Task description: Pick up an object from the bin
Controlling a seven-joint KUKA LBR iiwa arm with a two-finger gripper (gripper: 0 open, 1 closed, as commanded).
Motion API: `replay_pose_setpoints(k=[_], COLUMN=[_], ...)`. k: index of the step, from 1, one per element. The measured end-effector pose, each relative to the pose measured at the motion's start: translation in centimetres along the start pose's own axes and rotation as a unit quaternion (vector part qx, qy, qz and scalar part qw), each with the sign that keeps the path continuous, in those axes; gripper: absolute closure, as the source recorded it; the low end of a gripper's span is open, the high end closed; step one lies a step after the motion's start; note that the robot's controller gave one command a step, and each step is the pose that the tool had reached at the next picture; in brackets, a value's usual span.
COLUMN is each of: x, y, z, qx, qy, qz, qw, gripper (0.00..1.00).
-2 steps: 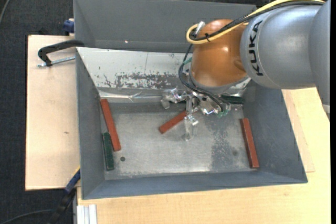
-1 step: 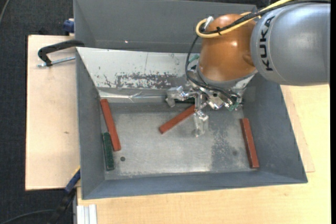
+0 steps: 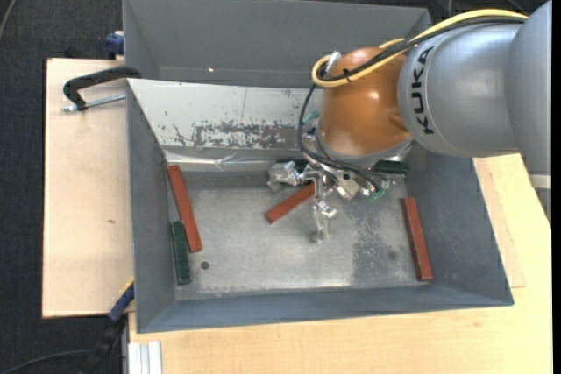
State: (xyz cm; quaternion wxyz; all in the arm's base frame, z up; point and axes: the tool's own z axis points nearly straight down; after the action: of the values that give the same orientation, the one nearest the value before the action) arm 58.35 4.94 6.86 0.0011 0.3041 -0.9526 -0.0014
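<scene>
My gripper (image 3: 322, 208) hangs low over the middle of the bin floor, just under the orange cover. A short red-brown bar (image 3: 285, 208) lies tilted there, and its upper right end runs in under the gripper. Whether the bar is gripped or only lies beneath the gripper cannot be made out.
A long red bar (image 3: 184, 208) lies along the left wall with a dark green bar (image 3: 180, 251) beside its lower end. Another red bar (image 3: 416, 237) rests by the right wall. A small dark bit (image 3: 204, 267) sits near the front left. The arm covers the bin's back right.
</scene>
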Motion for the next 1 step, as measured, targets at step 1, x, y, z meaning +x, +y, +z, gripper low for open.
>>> replay_pose_setpoints(k=[1], x=[-0.13], y=[0.03], z=[-0.11], qx=[0.001], qy=[-0.0016], qz=[0.001], qw=[1.0], gripper=[0.0])
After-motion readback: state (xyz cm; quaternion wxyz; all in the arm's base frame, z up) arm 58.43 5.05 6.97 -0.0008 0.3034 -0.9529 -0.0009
